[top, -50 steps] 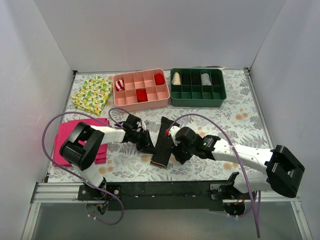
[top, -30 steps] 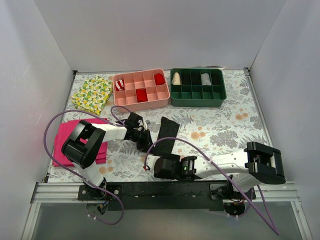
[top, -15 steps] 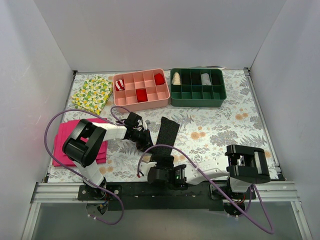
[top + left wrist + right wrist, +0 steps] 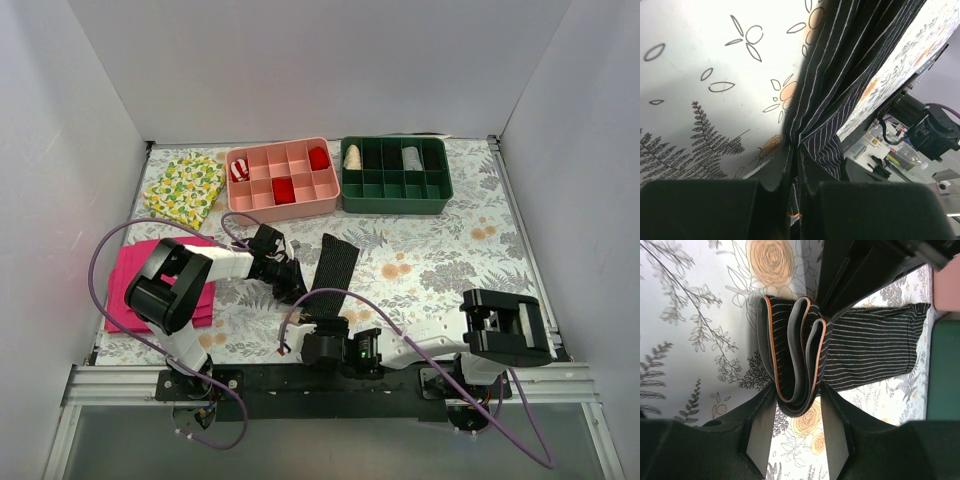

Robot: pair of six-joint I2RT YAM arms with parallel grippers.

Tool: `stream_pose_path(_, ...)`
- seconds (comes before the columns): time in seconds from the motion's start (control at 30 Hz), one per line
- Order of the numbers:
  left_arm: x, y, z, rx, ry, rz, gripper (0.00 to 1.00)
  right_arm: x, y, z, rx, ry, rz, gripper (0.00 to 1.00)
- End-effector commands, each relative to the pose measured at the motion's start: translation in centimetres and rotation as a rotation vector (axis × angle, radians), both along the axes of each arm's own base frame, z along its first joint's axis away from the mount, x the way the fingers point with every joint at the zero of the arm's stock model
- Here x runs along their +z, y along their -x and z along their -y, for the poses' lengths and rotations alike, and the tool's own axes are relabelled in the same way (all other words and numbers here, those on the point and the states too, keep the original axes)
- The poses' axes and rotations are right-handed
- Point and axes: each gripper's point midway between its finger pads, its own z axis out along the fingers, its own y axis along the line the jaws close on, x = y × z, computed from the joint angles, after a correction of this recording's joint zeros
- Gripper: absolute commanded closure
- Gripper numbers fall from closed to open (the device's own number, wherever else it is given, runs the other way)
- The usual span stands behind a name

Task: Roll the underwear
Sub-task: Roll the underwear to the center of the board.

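1. The underwear (image 4: pixel 335 268) lies on the table (image 4: pixel 450 250) as a narrow striped strip running away from the arm bases. Only its near end is curled over, about 2 loose turns in the right wrist view, so I judge most of the rolling is left to do.
2. The right arm (image 4: pixel 440 338) folds low along the near edge. The right jaws are narrowed onto that curl, 1 finger on each side.
3. The left arm (image 4: pixel 225 263) reaches in from the left. The left jaws are nearly closed, pinching the strip's left edge.
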Motion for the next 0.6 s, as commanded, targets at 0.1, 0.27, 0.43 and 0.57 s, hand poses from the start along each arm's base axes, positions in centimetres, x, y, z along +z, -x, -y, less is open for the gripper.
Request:
stream_pose_path(0.1,-4.3,0.6,-4.2,0.039,-0.248,0.008,0.98,2.2,2.8,-2.5,0.064,-0.142,-0.189,0.57)
stream_pose_path(0.27,-4.1,0.4,-4.2,0.043,-0.246,0.012,0.97,1.5,3.6,-2.1,0.053,-0.118,-0.254,0.59)
stream_pose_path(0.43,-4.2,0.5,-4.3,0.043,-0.245,0.013,0.97,2.0,2.9,-1.2,-0.001,-0.124,-0.235,0.42)
stream_pose_path(0.57,-4.2,0.4,-4.2,0.039,-0.245,0.01,0.96,3.9,2.8,0.0,0.003,-0.184,-0.22,0.3)
